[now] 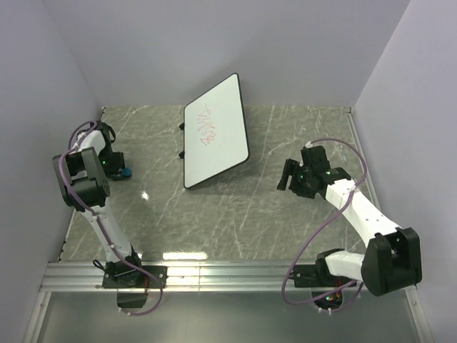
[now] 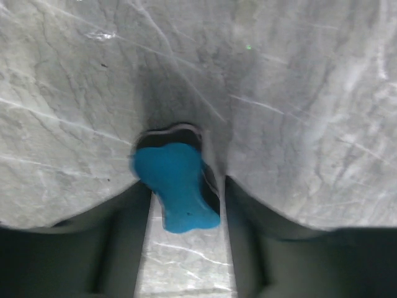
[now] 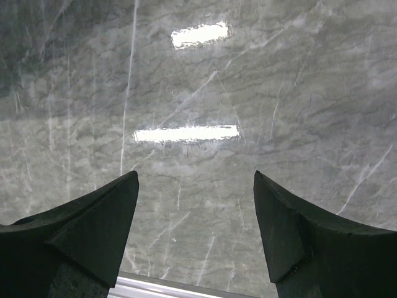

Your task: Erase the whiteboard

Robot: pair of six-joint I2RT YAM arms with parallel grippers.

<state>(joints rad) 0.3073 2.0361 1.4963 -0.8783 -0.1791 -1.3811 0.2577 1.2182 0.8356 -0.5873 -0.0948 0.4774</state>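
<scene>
Marble table [image 1: 235, 214] shows wide around the whiteboard's [image 1: 223, 151] near and side edges.

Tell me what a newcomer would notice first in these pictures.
The whiteboard, with red scribbles, lies turned at an angle at the back middle of the marble table. A bright blue eraser sits between the jaws of the left gripper, near the table's left edge.

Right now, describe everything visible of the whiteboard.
The whiteboard is a large white rectangle with a thin black rim and rounded corners. Red scribbles sit left of its middle, not yet wiped. Two small black feet show along its left edge. It sits at an angle at the far middle of the grey marbled table, and nothing rests on it.
</scene>
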